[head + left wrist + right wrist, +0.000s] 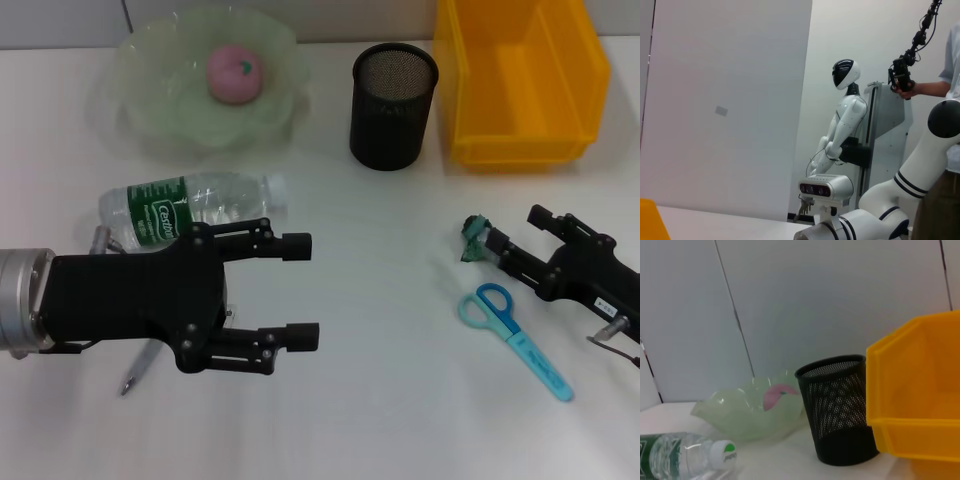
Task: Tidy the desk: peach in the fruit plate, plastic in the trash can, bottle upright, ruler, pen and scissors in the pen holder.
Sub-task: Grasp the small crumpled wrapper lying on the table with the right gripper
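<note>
On your left, the left gripper [300, 291] hangs over the counter [380, 420] with its jaws spread wide and nothing between them. Behind it the bottle [190, 211] lies on its side, and a pen [137, 370] pokes out from under the arm. Farther back, the peach [235, 72] sits in the plate [150, 90]. At center back stands the black mesh holder [393, 105], with the yellow bin [520, 80] just to its right. On your right, the right gripper [480, 238] has its jaws open beside a crumpled green scrap [470, 240], low over the counter, with the scissors [515, 338] lying just in front.
</note>
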Available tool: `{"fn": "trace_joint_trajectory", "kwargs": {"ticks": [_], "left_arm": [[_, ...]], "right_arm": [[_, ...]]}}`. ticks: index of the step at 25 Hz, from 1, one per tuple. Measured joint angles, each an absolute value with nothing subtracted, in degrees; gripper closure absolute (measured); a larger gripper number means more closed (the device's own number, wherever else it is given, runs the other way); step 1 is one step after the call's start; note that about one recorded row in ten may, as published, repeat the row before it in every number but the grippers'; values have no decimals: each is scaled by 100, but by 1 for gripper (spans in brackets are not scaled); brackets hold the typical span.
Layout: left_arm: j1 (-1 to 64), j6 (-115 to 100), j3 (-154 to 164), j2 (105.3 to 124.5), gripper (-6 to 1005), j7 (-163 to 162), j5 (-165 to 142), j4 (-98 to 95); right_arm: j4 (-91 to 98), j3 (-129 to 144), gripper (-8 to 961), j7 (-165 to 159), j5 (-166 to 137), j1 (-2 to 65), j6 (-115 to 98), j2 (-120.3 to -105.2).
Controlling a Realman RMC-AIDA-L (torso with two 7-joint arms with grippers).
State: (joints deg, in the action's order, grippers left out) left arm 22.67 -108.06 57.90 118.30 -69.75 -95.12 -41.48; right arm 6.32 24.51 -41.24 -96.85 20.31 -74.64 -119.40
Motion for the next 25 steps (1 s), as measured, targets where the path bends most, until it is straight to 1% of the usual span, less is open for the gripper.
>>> {"fn": "trace_joint_trajectory", "kwargs": {"ticks": [10, 21, 24, 25], "left_arm": [[2302, -10726, 5766, 11830, 197, -6975, -9519, -4148], [2347, -10655, 5765, 11830, 198, -6976, -9519, -4148], [2349, -10648, 5761, 11830, 198, -6978, -9519, -4148], [2349, -10648, 5759, 11830, 198, -6978, -9518, -4148]], "right_arm": [[501, 2480, 206, -4168, -9714, 2255, -7000, -11944], [482, 2615, 216, -4180, -9729, 2323, -6806, -11944], [442, 2620, 440, -4183, -9730, 2369, -6762, -11944], [442, 2620, 489, -4183, -9730, 2369, -6762, -11944]]}}
